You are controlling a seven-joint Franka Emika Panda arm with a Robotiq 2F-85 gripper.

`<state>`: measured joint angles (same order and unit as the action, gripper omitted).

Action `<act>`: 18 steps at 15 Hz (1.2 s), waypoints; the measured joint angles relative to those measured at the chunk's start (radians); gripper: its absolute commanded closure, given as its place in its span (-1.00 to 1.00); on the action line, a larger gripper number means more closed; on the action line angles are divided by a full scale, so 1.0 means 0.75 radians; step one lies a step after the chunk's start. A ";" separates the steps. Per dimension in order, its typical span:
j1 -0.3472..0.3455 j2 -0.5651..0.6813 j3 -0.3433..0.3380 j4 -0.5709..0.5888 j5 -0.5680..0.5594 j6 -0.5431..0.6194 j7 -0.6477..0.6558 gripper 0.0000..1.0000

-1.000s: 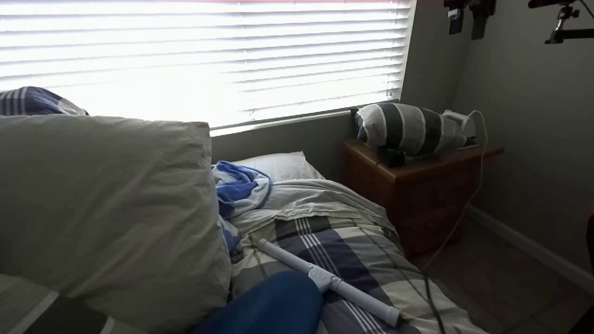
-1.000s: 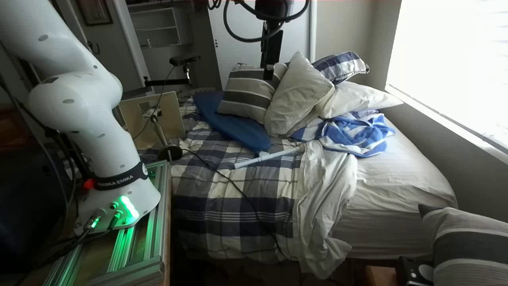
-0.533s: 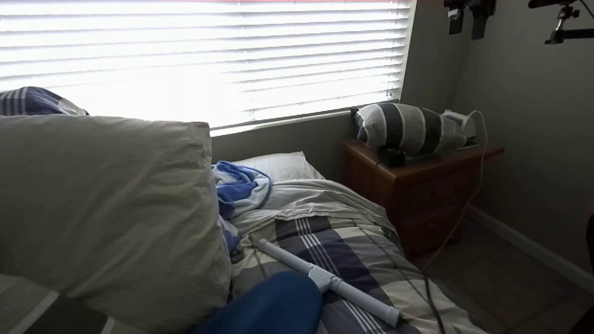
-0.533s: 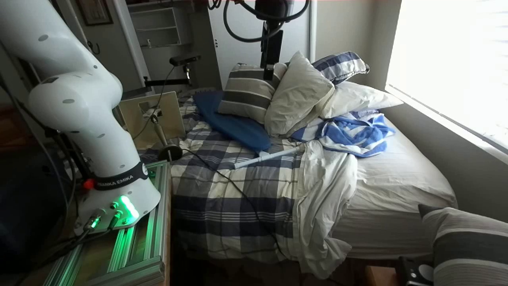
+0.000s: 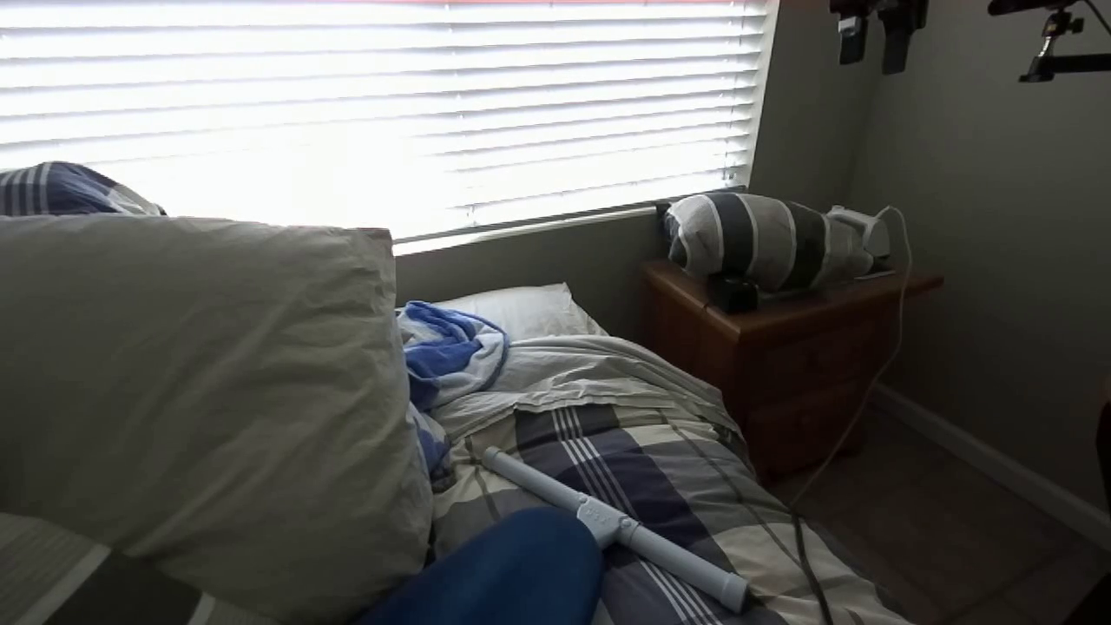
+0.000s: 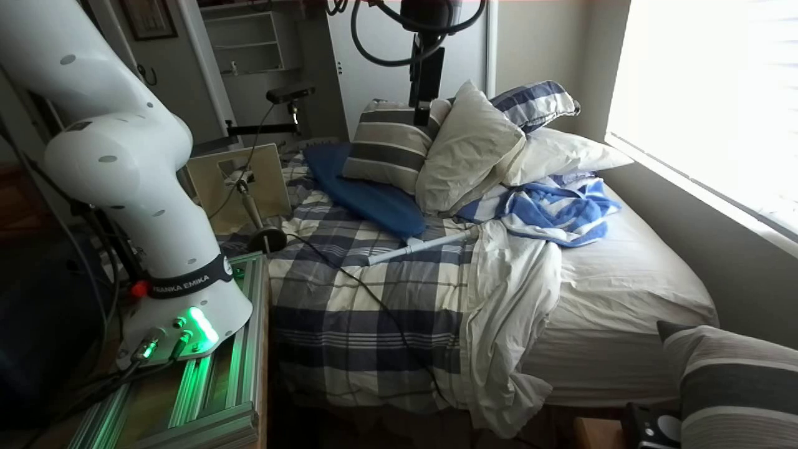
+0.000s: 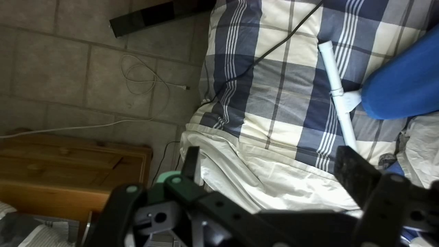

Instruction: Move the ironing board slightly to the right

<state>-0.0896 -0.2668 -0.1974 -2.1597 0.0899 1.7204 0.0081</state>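
I've got the gripper high over the bed, pointing down; its fingers stand wide apart, w/ white sheet showing in the gap & plaid duvet ahead of the tips; the ironing board, blue top, lies on the duvet below the gripper, well apart from it; in my wrist view its rounded end is out past the RH finger; its pale T-shaped foot rests on the duvet, one end of the bar almost in line w/ that fingertip; in an exterior view the striped pillow, behind the gripper's tip, & the big off-white pillow beside it hide part of the board's edge; can't tell if they press on it; blue-&-white towel is lower & off to the right of the gripper there; a black cord runs over the duvet, ahead of the gap; wooden nightstand is beyond the LH finger, w/ a white cable on the floor just past it; in both exterior views the gripper hangs down from the top edge.
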 measured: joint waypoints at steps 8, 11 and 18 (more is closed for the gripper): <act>0.010 0.061 0.051 0.055 0.036 0.000 0.008 -1.00; 0.055 0.220 0.128 0.180 0.099 -0.004 0.034 -1.00; 0.177 0.730 0.296 0.619 0.186 -0.064 0.296 -1.00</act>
<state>0.0434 0.2809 0.0249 -1.6957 0.2296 1.6725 0.2299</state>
